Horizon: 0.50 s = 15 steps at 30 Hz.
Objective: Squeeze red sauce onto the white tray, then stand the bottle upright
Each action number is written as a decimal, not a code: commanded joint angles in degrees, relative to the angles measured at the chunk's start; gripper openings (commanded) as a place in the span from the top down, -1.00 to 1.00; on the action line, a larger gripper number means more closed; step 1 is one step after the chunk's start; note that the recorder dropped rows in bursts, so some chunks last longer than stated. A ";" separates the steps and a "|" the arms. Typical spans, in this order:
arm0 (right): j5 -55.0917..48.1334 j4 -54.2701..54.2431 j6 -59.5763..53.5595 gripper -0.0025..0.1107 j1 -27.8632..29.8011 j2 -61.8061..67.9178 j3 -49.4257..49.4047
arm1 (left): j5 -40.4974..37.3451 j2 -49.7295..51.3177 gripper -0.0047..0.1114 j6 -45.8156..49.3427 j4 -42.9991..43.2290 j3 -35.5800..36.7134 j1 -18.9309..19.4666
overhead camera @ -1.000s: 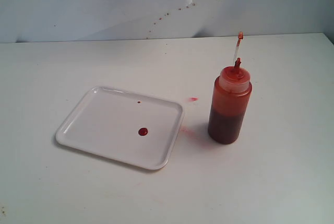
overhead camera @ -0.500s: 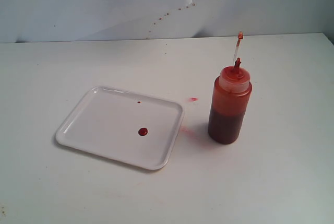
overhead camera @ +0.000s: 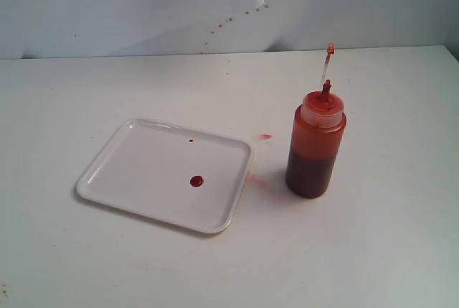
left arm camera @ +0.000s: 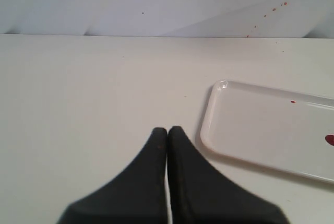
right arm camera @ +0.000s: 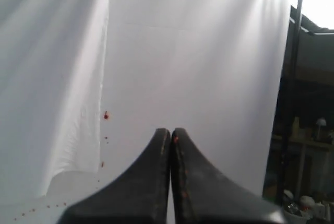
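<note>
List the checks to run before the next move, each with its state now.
1. Red sauce on the white tray: ok, a round blob and a small drop.
2. Bottle upright, apart from the tray: ok.
3. Tip cap closed on the nozzle: not ok, it sticks up on its tether.
4. Left tool shut, empty, short of the tray: ok.
5. Right tool shut, empty: ok.
6. Table clean: not ok, pink smear beside the tray.

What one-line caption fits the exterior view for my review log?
The bottle stands upright, apart from the white tray, which carries a round blob and a small drop of red sauce.
</note>
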State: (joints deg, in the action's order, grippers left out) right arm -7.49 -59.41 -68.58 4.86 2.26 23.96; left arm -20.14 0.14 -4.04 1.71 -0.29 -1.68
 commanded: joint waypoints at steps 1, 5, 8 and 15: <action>0.44 0.32 0.05 0.96 2.30 -1.36 -4.40 | 0.26 -0.14 0.89 -0.24 -0.32 0.29 0.14; -0.95 14.15 12.73 0.96 2.30 -1.26 -9.58 | 0.26 -0.14 0.89 -0.24 -0.32 0.29 0.14; -0.32 53.64 55.72 0.96 2.30 -1.26 -13.98 | 0.26 -0.14 0.89 -0.24 -0.32 0.29 0.14; -0.32 65.89 70.45 0.96 2.30 -1.95 -21.47 | 0.26 -0.14 0.89 -0.24 -0.32 0.29 0.14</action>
State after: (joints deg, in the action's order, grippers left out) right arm -7.99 4.77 0.58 6.88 1.20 4.27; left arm -20.14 0.14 -4.04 1.71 -0.29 -1.54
